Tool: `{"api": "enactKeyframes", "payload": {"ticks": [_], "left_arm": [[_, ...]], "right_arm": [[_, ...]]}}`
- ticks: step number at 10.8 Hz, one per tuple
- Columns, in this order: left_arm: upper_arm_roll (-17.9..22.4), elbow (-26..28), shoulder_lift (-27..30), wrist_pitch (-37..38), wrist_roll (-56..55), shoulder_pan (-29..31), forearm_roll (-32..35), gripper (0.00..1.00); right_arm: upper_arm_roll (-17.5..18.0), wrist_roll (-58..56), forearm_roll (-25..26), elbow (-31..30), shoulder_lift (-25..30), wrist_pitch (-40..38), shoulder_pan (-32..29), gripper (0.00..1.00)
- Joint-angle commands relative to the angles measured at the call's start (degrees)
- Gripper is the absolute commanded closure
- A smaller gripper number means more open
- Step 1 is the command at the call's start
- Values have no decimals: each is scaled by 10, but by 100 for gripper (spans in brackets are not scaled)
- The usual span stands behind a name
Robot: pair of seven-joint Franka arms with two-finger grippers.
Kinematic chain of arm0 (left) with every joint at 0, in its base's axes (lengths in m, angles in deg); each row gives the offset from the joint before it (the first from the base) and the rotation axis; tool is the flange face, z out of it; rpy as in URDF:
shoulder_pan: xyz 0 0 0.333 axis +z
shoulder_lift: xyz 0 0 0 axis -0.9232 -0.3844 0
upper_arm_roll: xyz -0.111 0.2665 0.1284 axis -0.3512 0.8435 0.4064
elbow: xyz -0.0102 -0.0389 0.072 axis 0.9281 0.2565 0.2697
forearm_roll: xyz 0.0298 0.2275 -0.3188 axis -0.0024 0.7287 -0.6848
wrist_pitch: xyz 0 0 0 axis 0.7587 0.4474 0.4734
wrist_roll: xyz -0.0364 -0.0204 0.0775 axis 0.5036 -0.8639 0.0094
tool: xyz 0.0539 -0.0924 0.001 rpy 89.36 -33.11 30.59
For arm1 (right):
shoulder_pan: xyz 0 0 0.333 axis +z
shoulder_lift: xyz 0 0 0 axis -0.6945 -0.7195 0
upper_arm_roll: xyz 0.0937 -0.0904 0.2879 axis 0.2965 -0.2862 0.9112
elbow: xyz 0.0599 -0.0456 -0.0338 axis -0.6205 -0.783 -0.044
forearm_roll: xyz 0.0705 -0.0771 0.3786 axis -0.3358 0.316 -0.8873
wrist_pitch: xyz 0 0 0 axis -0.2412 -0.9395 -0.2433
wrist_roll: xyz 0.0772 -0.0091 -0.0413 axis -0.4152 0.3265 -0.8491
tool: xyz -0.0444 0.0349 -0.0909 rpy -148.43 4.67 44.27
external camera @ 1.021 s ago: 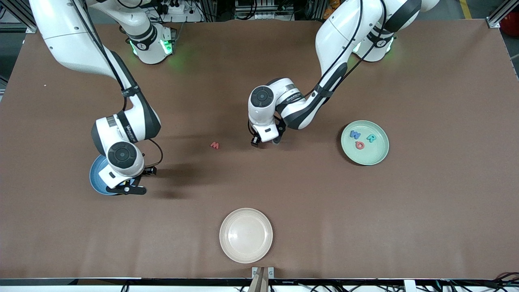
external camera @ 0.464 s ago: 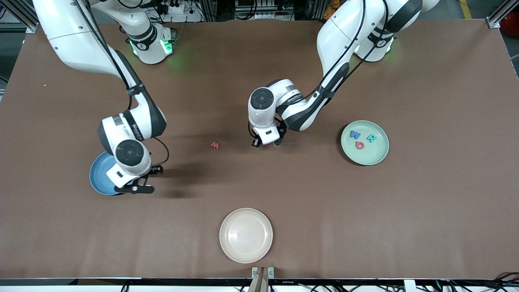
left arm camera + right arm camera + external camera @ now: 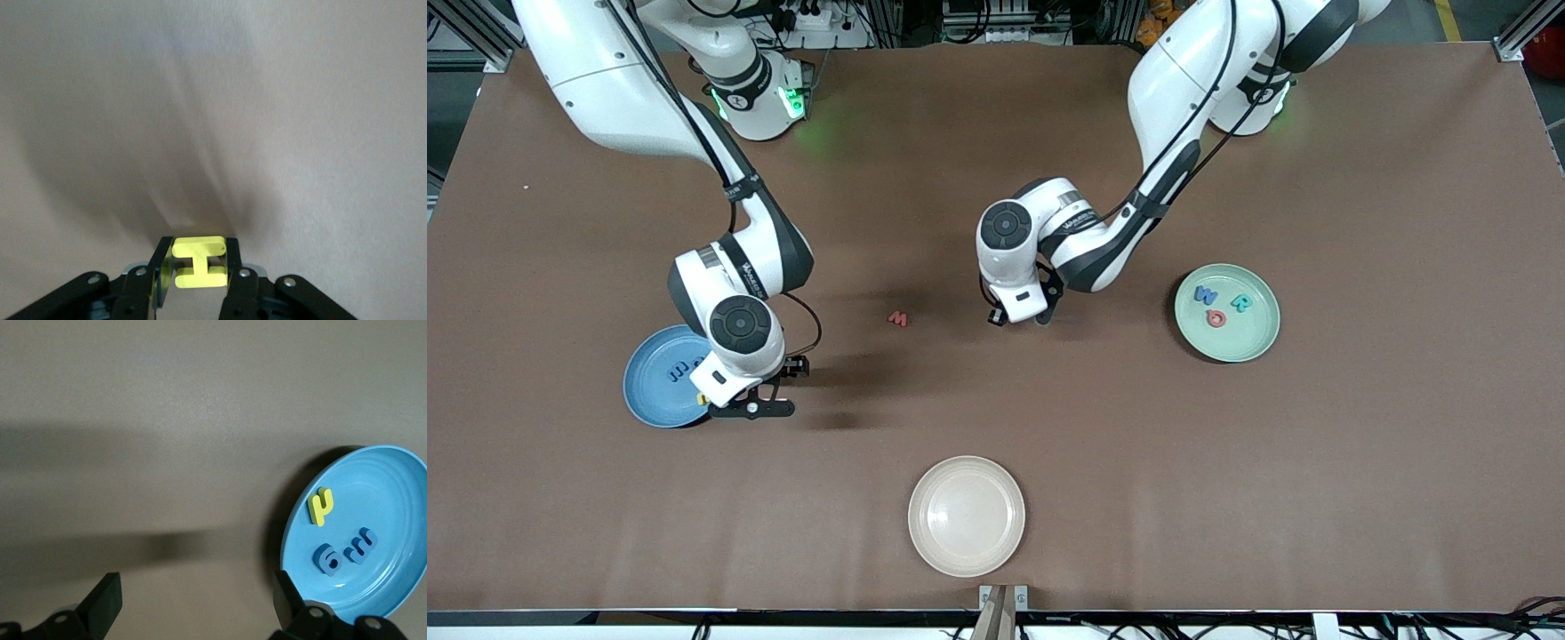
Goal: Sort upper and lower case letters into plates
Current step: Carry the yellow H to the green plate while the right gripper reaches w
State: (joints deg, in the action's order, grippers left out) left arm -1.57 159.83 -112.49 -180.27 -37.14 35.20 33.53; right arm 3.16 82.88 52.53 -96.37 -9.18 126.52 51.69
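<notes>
Upper and lower case letters, small chunky toy pieces, sorted in part. Yellow capital H [image 3: 199,262]: clamped flat between the jaws of the left gripper [image 3: 1020,317], low over the brown surface [image 3: 1360,462] near its middle. Salmon-red letter [image 3: 898,318]: loose on the surface, beside the left gripper toward the right arm's end. Pale mint green round plate [image 3: 1249,345], toward the left arm's end: blue W [image 3: 1207,294], teal R [image 3: 1241,302], salmon-red round letter [image 3: 1216,317]. Mid blue round plate [image 3: 400,520], toward the right arm's end: small yellow letter [image 3: 321,506], two blue lower case letters [image 3: 345,555]. Cream-white round plate [image 3: 967,515]: nearest the front camera, bare, not part of the sort.

Right gripper [image 3: 752,398]: jaws wide apart, nothing held, over the surface just beside the blue plate's rim.

Risks, by judgement: H gripped by its narrow edges only, so liable to twist or slip on a quick carry; release from height likely to bounce it off the shallow mint plate or scatter letters lying there. Loose red letter lying close enough to be swept by a low pass. Red piece readable two ways by orientation, so misfiling possible.
</notes>
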Motion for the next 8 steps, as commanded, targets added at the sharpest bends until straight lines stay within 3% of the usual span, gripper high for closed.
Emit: {"api": "enactKeyframes", "payload": {"ticks": [1, 4, 8], "left_arm": [[-8, 3, 28, 57, 59, 22, 8, 76], [-8, 23, 63, 107, 160, 53, -11, 76], [-7, 141, 174, 108, 343, 125, -31, 75]], "right_arm": [[15, 8, -3, 4, -2, 2, -5, 0], [55, 7, -3, 4, -2, 0, -5, 0], [128, 0, -4, 3, 0, -2, -7, 0]]}}
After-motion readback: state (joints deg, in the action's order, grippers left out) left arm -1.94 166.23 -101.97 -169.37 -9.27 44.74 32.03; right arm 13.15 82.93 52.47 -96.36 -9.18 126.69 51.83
